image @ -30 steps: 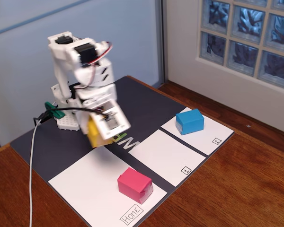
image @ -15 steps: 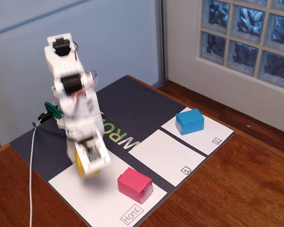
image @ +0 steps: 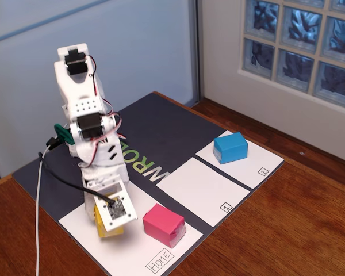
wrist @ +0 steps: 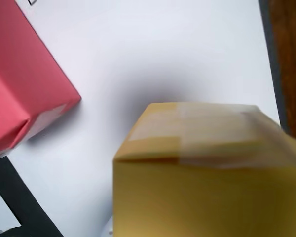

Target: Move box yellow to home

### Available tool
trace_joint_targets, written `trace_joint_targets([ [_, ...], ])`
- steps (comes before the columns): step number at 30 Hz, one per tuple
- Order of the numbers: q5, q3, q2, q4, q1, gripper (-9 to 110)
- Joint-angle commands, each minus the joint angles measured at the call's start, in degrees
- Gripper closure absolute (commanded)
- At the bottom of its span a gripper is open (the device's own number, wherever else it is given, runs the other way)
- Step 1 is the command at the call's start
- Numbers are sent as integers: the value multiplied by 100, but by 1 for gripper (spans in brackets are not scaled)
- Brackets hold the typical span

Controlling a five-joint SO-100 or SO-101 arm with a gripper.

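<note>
The yellow box (image: 107, 224) sits low over the left part of the Home paper (image: 135, 253), the large white square with the "Home" label (image: 161, 263) at its near corner. My gripper (image: 110, 227) points down and is closed around the box, with the wrist camera board covering most of it. In the wrist view the yellow box (wrist: 207, 173) fills the lower right, very close and blurred, over the white paper (wrist: 163, 49). No fingers show there. Whether the box touches the paper I cannot tell.
A pink block (image: 164, 224) stands on the Home paper just right of the yellow box and also shows in the wrist view (wrist: 19, 84). A blue block (image: 230, 148) sits on square 2 (image: 259, 167). Square 1 (image: 204, 190) lies between them. The dark mat (image: 155, 132) lies on a wooden table.
</note>
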Motion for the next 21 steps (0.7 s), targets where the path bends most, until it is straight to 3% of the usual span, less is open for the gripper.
trace_joint_targets([
  [1, -70, 44, -35, -167, 62, 102],
  [8, -220, 352, -343, -782, 202, 102],
  [21, -246, 413, -510, -826, 229, 101],
])
